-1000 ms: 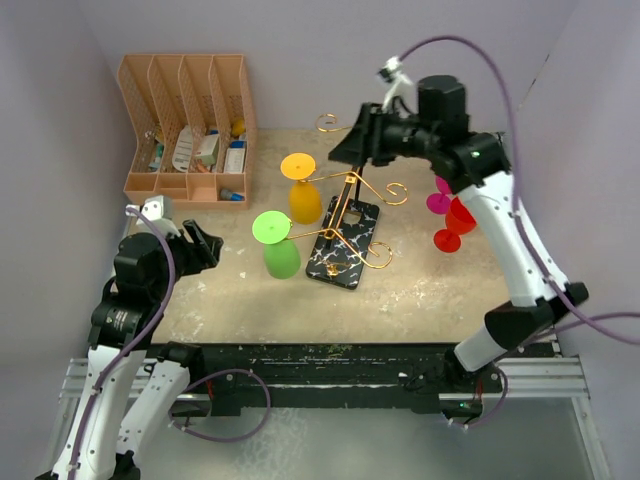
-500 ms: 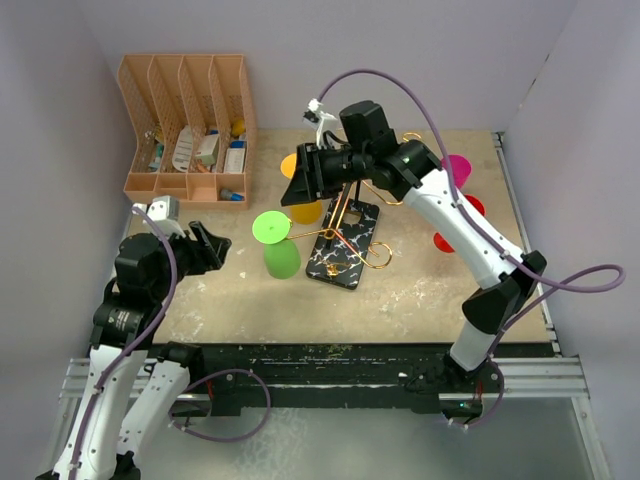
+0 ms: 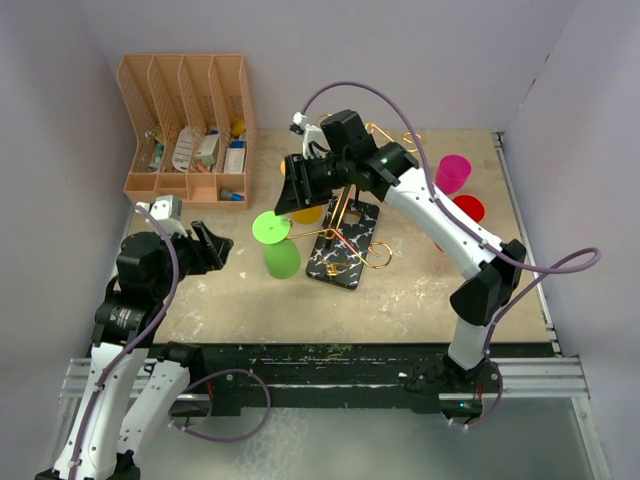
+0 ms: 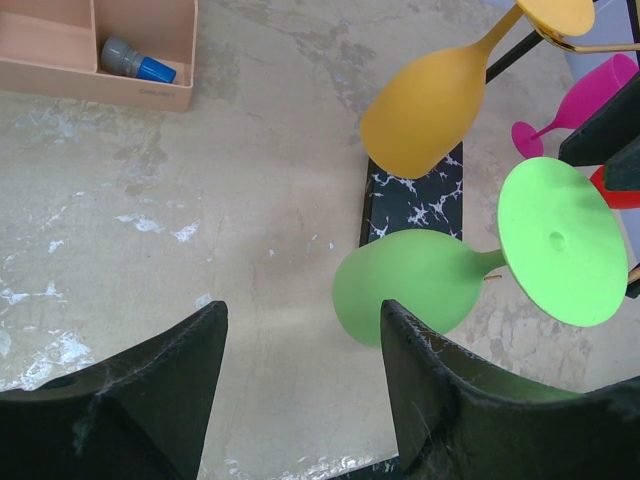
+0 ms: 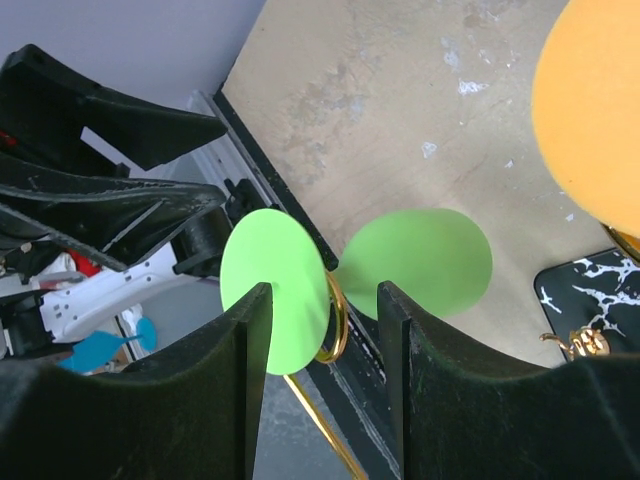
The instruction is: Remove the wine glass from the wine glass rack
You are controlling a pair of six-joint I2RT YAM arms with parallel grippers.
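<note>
The wine glass rack is a gold wire stand on a black veined base. A green wine glass hangs upside down from a gold curl on its near-left arm. An orange wine glass hangs behind it. My right gripper is open above these two glasses. In the right wrist view its fingers frame the green foot disc without touching it. My left gripper is open and empty, left of the green bowl.
A peach file organiser with small items stands at the back left. A pink glass and a red glass stand right of the rack. Purple walls close in both sides and the back.
My right arm has swung left from the rack's back right across the stand, ending over the orange and green glasses. The left arm has stayed still.
</note>
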